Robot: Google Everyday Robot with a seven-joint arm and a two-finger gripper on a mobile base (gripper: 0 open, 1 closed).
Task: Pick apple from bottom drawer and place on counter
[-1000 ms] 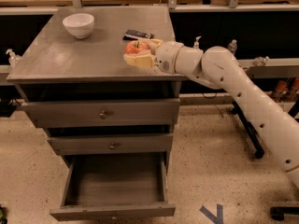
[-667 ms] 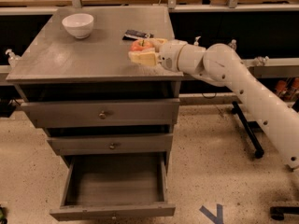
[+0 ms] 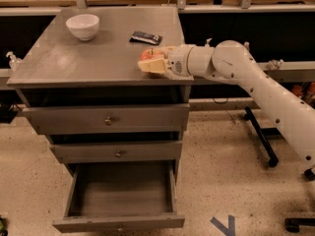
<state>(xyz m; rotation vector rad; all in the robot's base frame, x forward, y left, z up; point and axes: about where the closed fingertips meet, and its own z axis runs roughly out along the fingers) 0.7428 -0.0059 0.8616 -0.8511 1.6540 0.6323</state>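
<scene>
Red with yellowish patches, the apple (image 3: 148,54) is between the jaws of the gripper (image 3: 149,62), which are opening around it, just right of centre in the upper half of the frame. The gripper is seen low over the counter (image 3: 88,58), near that grey surface's right front corner. Whether the apple's underside touches the surface cannot be told. The bottom drawer (image 3: 118,223) is pulled out at the lower middle of the frame and nothing is seen in it, so the step in hand is judged to be the placing.

For this to be done well, the apple should be left borne by the surface as the jaws are parted. It would have been best set further in from the edge, since a round fruit released near the overhang may roll off. The dark packet (image 3: 146,37) just behind it and the white bowl (image 3: 82,26) at the upper left should be left undisturbed. The jaws should be opened slowly and drawn back level, so that the apple is not dragged.
</scene>
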